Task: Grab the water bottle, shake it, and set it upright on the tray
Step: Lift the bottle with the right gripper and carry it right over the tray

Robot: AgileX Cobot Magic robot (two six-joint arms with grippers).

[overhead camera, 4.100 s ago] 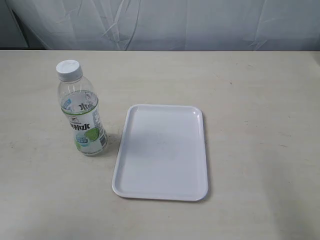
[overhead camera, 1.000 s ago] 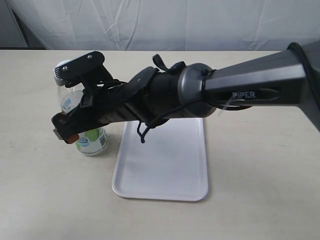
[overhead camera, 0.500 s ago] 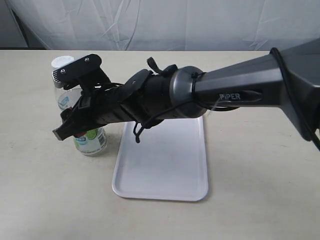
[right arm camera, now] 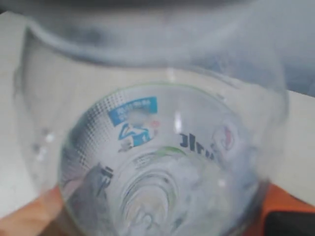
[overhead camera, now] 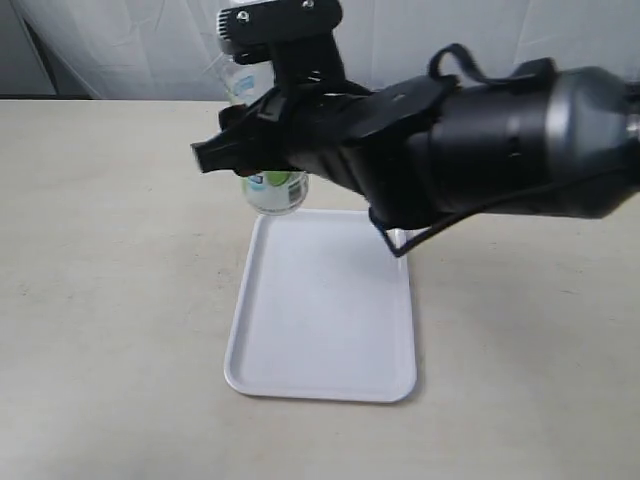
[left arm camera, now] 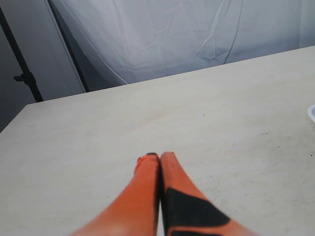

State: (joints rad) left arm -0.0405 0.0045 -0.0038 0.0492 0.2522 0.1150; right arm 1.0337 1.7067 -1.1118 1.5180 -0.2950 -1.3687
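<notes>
The water bottle (overhead camera: 274, 189) hangs in the air over the far left corner of the white tray (overhead camera: 320, 320). My right gripper (overhead camera: 240, 150) is shut on it, and the black arm hides most of the bottle; only its lower end with the green label and part of its upper body show. In the right wrist view the clear bottle (right arm camera: 152, 147) fills the picture, with an orange finger (right arm camera: 34, 216) at each side of it. In the left wrist view my left gripper (left arm camera: 158, 156) is shut with nothing in it, above bare table.
The beige table (overhead camera: 100, 330) spreads around the tray. A white cloth backdrop (overhead camera: 450, 45) hangs along the far edge. A corner of the tray (left arm camera: 312, 112) shows at the edge of the left wrist view. A dark stand (left arm camera: 24, 73) rises beyond the table.
The right arm has lifted the bottle off the table at the left and carried it up and to the right, to above the tray's far left corner.
</notes>
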